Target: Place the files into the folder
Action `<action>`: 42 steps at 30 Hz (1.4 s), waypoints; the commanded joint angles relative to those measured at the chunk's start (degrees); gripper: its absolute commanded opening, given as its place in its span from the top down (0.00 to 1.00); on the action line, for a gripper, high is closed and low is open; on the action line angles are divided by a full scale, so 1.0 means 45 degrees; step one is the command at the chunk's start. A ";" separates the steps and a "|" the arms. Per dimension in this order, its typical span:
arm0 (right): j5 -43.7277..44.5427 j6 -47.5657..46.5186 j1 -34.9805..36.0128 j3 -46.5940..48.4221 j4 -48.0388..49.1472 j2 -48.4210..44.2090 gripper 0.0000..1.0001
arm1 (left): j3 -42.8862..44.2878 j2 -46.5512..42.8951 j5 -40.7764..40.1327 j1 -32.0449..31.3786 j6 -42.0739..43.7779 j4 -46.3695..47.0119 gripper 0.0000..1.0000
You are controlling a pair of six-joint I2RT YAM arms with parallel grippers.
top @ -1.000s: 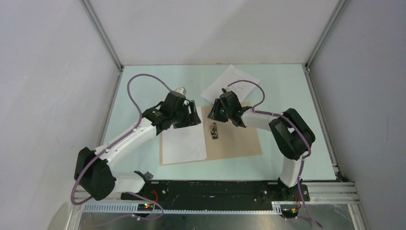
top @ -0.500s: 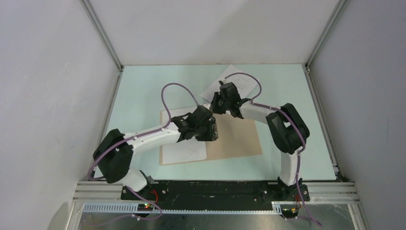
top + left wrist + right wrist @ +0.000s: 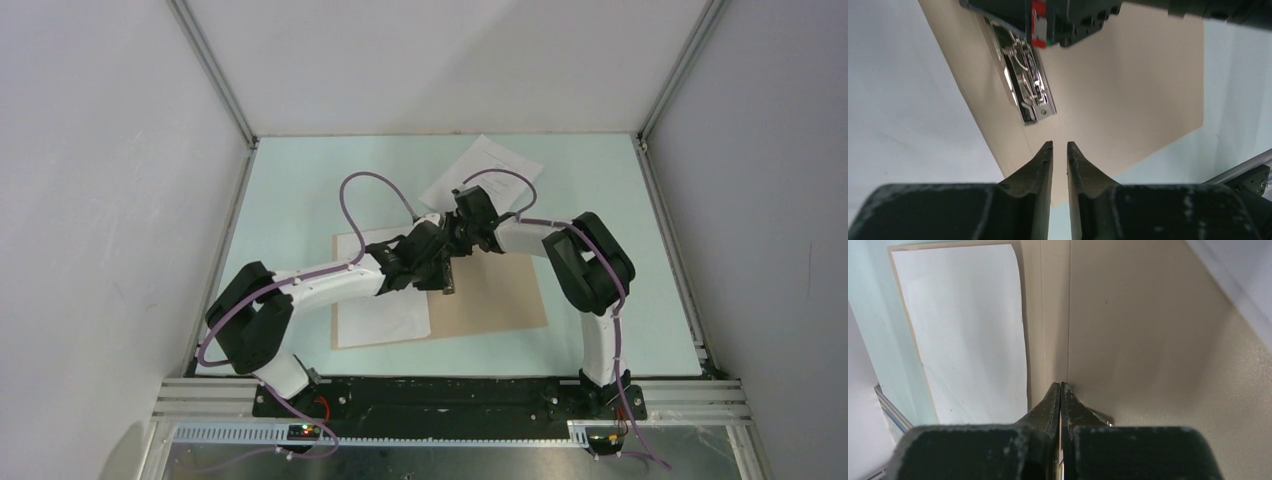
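Observation:
The tan folder (image 3: pixel 495 290) lies open on the table, with a blank white sheet (image 3: pixel 385 310) on its left half. A second file, with a few printed lines (image 3: pixel 482 168), lies on the table behind the folder. A metal clip (image 3: pixel 1029 92) sits on the spine. My left gripper (image 3: pixel 1059 144) hovers just short of the clip's near end, open by a narrow gap with nothing in it. My right gripper (image 3: pixel 1061 384) is shut, tips down on the spine crease at the clip's far end. The right wrist view shows the blank sheet (image 3: pixel 968 325) to its left.
The pale green table top (image 3: pixel 290 190) is boxed in by white walls and aluminium rails (image 3: pixel 665 250) on the left, back and right. Both wrists crowd together over the folder's spine, purple cables (image 3: pixel 372 180) arching above them.
My left arm swung from the blank sheet's far edge over to the clip and its jaws narrowed. My right gripper shifted down-left to the clip's far end and shut.

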 commanded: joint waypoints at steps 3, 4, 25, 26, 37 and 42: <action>-0.0611 -0.0046 0.0525 -0.1659 -0.0044 -0.0939 1.00 | 0.0478 -0.0068 -0.0659 0.0003 -0.0106 0.0440 0.79; -0.0633 -0.0019 0.0631 -0.1797 -0.0025 -0.1007 1.00 | 0.0444 -0.0086 -0.0658 0.0001 -0.0118 0.0441 0.80; 0.0690 0.0292 0.0217 -0.4083 -0.0251 -0.7040 0.64 | -0.0419 -0.3275 -0.0788 0.1405 -0.0255 -0.0218 0.62; 0.0957 0.0286 0.0427 -0.4318 -0.0284 -0.7408 0.72 | -0.0426 -0.3256 -0.0674 0.1556 -0.0287 -0.0212 0.62; 0.3209 0.0944 0.5031 -0.7814 -0.0492 -1.1050 0.98 | -0.0816 -0.4270 0.0534 0.3958 -0.0362 -0.0344 0.62; 0.3139 0.1353 0.5272 -0.8373 0.1585 -0.9705 1.00 | -0.0698 -0.4380 0.0695 0.4303 -0.0258 -0.0472 0.62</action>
